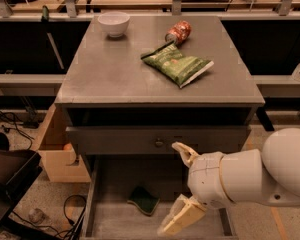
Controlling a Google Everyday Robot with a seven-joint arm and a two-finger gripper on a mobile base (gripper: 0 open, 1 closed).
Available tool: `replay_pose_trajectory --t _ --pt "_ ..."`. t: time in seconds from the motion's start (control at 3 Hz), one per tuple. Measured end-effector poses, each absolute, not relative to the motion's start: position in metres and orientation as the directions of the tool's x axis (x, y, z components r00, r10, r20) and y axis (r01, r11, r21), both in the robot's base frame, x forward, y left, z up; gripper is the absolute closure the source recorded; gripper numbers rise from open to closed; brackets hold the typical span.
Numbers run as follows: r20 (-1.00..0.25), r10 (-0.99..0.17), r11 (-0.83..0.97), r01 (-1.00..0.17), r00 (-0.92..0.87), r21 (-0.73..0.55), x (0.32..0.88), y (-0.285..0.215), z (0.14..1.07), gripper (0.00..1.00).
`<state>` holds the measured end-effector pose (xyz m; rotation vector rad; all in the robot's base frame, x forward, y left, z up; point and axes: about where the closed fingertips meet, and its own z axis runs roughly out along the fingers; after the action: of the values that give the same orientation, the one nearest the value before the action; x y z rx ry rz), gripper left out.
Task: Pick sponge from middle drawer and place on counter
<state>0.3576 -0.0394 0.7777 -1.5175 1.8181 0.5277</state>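
A white bowl sits on the counter, above the open middle drawer and toward its left. On the drawer's floor, left of centre, lies the sponge, green face up. Above the drawer's middle rest a red can and a green snack bag. Over the drawer's right part hangs the gripper, fingers spread wide, just right of the sponge and clear of it.

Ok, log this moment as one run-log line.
phase: reach | gripper: open, over middle drawer, right of sponge, not touching | sponge: on drawer floor | counter: bowl, can, snack bag
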Motion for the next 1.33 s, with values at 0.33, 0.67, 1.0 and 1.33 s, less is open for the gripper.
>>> replay_pose_trajectory --t 0.33,0.67,1.0,1.33 --pt "-0.737 -0.668 0.271 -0.956 -0.105 -0.109 0.374 -0.028 0.760 0.00" --pt "-0.773 -0.614 0.290 -0.956 -0.159 -0.034 0.392 0.010 0.703 0.00" --pt "-0.807 -0.567 0.298 -0.954 -0.165 -0.014 0.418 0.035 0.640 0.00" --pt "-0.829 -0.529 0.364 -0.931 -0.184 -0.025 0.450 0.038 0.580 0.00"
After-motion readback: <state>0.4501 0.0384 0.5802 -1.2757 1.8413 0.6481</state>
